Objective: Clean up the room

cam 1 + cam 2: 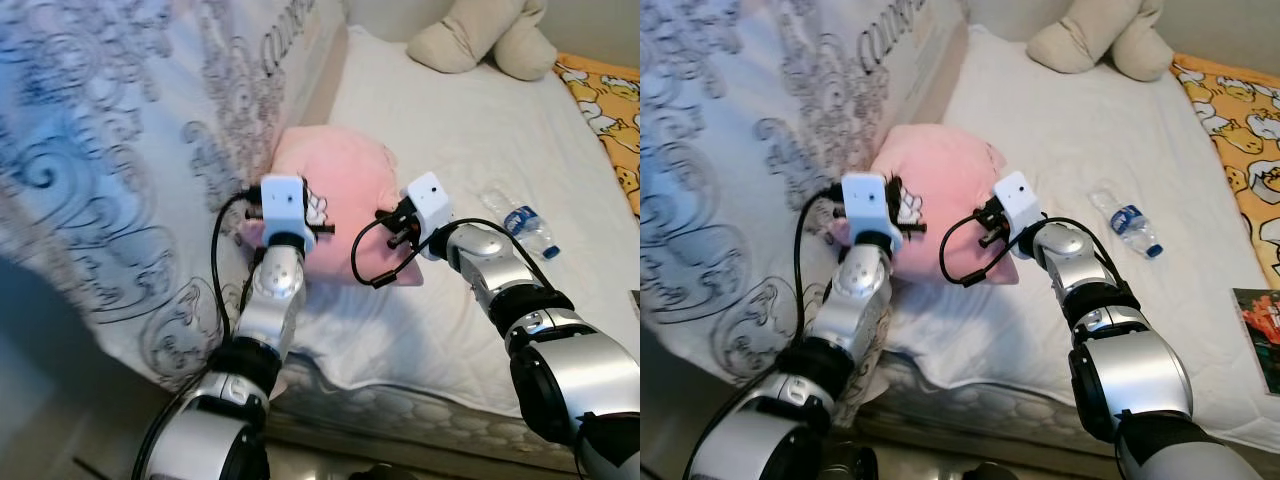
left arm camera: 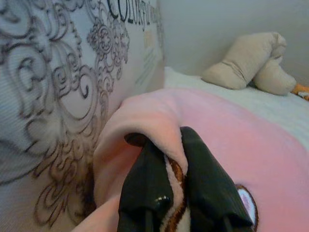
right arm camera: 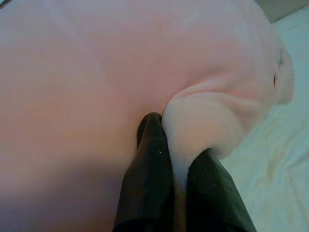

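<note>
Pink plush pillow (image 1: 340, 180) pinched from both sides above the white mattress (image 1: 470, 130).
Left gripper (image 2: 175, 159) and right gripper (image 3: 176, 159) each clamped on a fold; farther off, water bottle (image 1: 520, 222), then beige plush toy (image 1: 480, 35).

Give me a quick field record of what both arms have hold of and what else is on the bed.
held item: soft pink plush pillow, held up above the white mattress
left pincer: shut on a fold of the pillow's edge
right pincer: shut on a fold at the pillow's other side
nearby: clear plastic water bottle with blue label, lying flat, apart from the pillow
far end: beige stuffed toy
left of pillow: upright panel covered in patterned white cloth
</note>
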Controlling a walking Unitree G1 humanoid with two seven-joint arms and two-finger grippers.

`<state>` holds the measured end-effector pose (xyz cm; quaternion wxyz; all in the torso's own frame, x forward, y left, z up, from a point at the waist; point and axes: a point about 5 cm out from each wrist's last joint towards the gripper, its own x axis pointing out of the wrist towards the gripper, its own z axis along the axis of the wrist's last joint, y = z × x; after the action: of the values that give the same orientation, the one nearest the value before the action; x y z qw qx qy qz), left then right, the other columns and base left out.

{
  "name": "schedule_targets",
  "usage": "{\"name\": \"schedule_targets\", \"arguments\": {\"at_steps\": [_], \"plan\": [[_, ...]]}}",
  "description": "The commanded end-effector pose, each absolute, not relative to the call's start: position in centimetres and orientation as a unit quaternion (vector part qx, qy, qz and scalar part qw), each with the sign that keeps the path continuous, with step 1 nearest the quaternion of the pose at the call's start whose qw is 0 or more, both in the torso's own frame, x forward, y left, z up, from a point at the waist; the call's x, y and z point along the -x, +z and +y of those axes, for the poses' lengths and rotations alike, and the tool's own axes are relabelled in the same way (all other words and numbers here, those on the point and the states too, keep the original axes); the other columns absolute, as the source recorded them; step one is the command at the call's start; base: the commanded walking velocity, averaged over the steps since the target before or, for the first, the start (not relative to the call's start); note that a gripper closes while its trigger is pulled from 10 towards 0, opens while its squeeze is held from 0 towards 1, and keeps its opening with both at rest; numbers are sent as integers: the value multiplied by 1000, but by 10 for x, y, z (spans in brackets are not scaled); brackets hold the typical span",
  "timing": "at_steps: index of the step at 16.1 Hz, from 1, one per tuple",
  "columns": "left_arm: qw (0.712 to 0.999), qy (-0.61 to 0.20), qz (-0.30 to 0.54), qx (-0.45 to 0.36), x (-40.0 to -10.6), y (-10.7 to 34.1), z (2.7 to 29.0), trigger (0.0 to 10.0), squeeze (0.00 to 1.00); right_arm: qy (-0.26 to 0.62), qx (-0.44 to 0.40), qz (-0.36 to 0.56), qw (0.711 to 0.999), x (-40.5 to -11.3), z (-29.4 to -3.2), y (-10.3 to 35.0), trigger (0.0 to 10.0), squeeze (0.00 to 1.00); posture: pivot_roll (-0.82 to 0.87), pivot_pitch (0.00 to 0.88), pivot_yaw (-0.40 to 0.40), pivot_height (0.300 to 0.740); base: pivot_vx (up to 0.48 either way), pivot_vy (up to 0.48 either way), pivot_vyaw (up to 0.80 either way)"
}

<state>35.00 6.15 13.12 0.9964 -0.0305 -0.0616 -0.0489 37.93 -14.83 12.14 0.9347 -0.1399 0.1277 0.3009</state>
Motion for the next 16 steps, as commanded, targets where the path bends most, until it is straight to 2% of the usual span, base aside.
{"name": "schedule_targets", "arguments": {"at_steps": [1, 8, 12, 13, 14, 16], "plan": [[988, -120, -82, 46, -339, 138, 28, 10000, 0, 279, 155, 131, 939, -378, -167, 121, 10000, 0, -19, 101, -77, 740, 0, 0, 0], [970, -240, -15, 37, -316, 113, -6, 10000, 0, 270, 180, 160, 932, -362, -179, 93, 10000, 0, -22, 104, -78, 740, 0, 0, 0], [975, -218, 1, 45, -326, 111, 7, 10000, 0, 258, 153, 163, 940, -359, -174, 86, 10000, 0, -15, 102, -80, 740, 0, 0, 0], [976, -213, 4, 47, -327, 110, 10, 10000, 1000, 252, 135, 165, 944, -359, -173, 85, 10000, 0, -14, 100, -80, 740, 0, 0, 0], [976, -211, 7, 47, -327, 108, 12, 10000, 1000, 234, 108, 161, 953, -360, -174, 86, 10000, 1000, -14, 99, -78, 740, 0, 0, 0], [978, -207, -2, 32, -331, 109, 22, 10000, 1000, 227, 63, 154, 959, -362, -169, 87, 10000, 1000, -14, 93, -76, 740, 0, 0, 0]]}}
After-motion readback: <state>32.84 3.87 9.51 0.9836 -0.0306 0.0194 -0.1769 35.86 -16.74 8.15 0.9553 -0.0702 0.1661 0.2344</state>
